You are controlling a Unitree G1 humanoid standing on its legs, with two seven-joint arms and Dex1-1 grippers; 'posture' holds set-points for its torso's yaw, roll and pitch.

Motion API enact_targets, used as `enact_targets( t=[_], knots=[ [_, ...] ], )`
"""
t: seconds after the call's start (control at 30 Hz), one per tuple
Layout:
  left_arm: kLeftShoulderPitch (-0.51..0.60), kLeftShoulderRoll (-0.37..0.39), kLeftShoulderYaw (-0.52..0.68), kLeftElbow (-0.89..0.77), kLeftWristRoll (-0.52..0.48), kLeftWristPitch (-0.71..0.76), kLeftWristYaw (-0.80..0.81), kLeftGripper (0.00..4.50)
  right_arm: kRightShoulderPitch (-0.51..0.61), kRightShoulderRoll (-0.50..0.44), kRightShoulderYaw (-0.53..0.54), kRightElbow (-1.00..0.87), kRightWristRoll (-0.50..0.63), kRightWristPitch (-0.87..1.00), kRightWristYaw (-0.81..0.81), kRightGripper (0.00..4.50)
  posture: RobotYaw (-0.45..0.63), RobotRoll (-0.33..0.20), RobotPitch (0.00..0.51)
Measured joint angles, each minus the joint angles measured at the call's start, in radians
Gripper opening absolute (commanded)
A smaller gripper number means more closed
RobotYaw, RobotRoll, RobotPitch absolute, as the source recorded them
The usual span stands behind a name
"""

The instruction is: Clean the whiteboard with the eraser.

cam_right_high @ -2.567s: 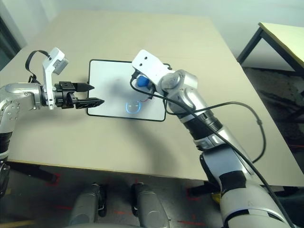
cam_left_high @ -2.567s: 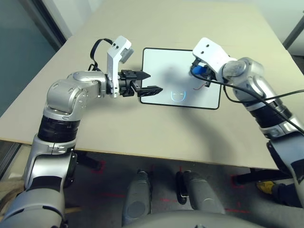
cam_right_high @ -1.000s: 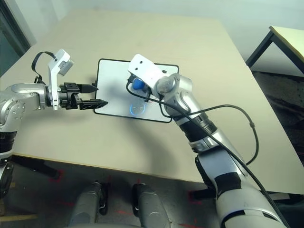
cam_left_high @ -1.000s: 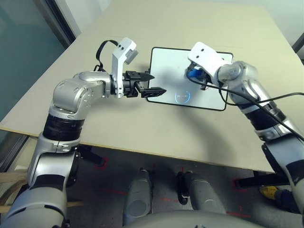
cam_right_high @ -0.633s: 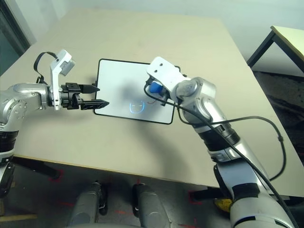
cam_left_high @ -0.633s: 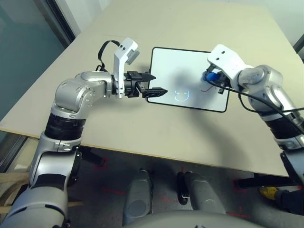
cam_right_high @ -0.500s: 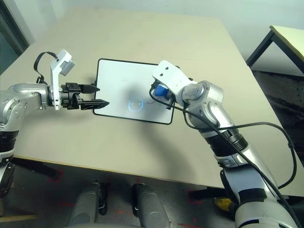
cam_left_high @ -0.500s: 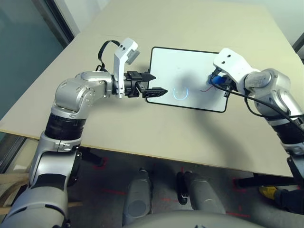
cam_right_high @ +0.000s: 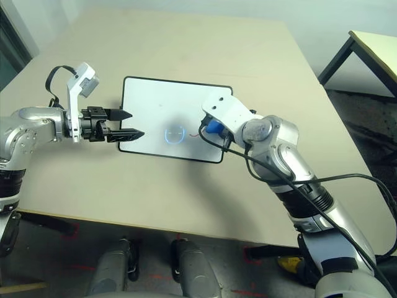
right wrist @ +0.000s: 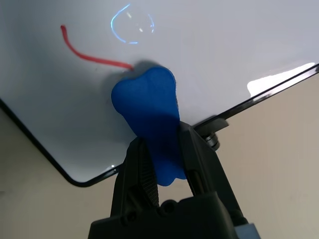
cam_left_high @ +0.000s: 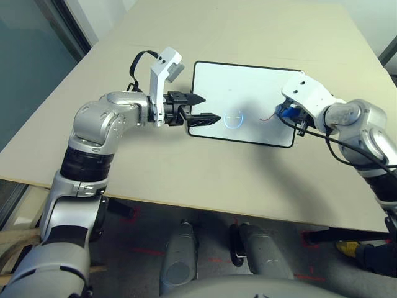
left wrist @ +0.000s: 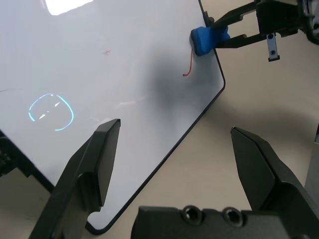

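1. Nearest, at the left middle of the left eye view, the left gripper [cam_left_high: 201,108] is hovering with its two black fingers spread wide and holding nothing; its tips are sitting at the near left edge of the small white rectangular whiteboard with the thin black frame [cam_left_high: 248,84]. Judging by that placing, it is probably standing by to steady the board while the other arm is wiping.

2. Further right, the right gripper [right wrist: 167,149] is pinching the small bright blue oblong eraser [right wrist: 148,117] between nearly closed fingers. The eraser's free end is pressing on the board near its right edge, touching the end of a thin red curved pen stroke [right wrist: 87,52]. Held end-on like this, only a small face is meeting the surface, so I judge each pass is clearing a narrow strip.

3. Beyond, toward the middle of the board, a pale blue ring-shaped glint [cam_left_high: 233,119] is showing; whether it is ink or a reflection I cannot tell.

4. All around, the plain beige wooden table [cam_left_high: 260,31] is lying bare toward the top of the frame, and nothing is blocking the eraser's path along the red stroke.
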Motion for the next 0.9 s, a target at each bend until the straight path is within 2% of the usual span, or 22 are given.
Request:
enact_targets(
  t=[0.33,0.9],
  knots=[
    [0.000,-0.016,-0.002,0.013,0.000,-0.001,0.001,4.50,-0.020,0.024,0.048,-0.004,-0.034,0.011,0.038,0.80,-0.11,0.000,0.169],
    [-0.006,-0.049,-0.006,0.014,0.001,-0.007,0.012,4.50,-0.162,0.216,0.119,0.118,-0.078,0.002,0.051,0.80,-0.11,0.000,0.165]
  ],
)
